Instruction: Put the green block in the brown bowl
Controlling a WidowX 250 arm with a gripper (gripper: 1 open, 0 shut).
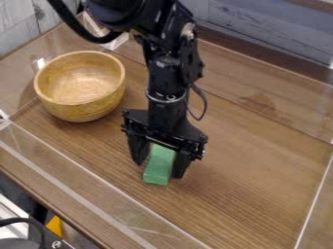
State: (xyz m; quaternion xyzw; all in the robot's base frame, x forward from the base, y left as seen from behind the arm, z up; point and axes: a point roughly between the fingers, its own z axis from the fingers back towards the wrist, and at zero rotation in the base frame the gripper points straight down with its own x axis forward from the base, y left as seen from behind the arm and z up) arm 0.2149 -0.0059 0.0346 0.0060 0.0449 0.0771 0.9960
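The green block (159, 163) lies flat on the wooden table, its far end hidden behind the gripper. My gripper (163, 160) is lowered over it and open, one finger (138, 148) on the block's left side and the other on its right, so the jaws straddle the bar. I cannot tell whether the pads touch it. The brown bowl (81, 86) sits empty at the upper left, about a bowl's width from the gripper.
A clear plastic wall (78, 199) runs along the table's front and left edges. A clear stand-like object (107, 37) sits behind the bowl. Bare wooden tabletop (260, 126) stretches to the right of the arm.
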